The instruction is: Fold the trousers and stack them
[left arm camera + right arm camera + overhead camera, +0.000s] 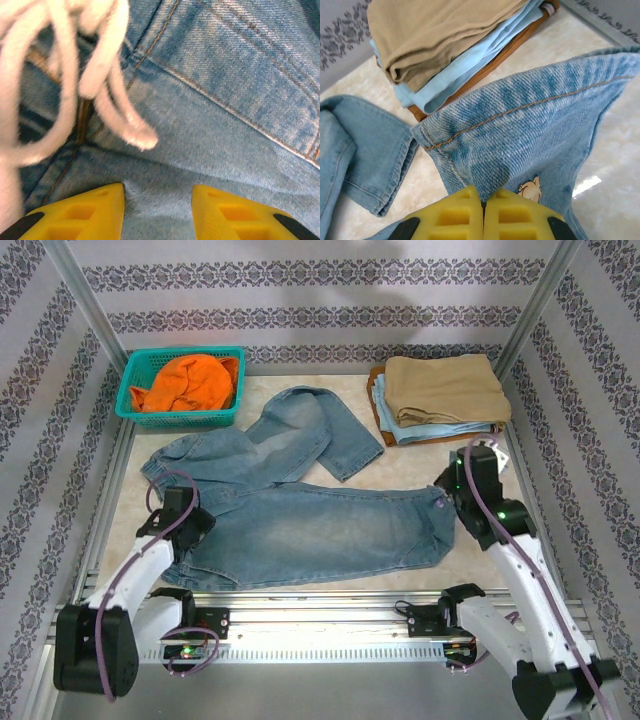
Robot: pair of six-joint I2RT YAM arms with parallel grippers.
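Our right end effector (483, 202) is pinched tight on a hemmed cuff of the trousers (320, 525). Our left end effector (158, 200) rests on the waist denim with its fingers narrowly apart; we cannot tell whether it grips. The trousers lie spread across the bench (355, 390), near the folded stack (440, 390).
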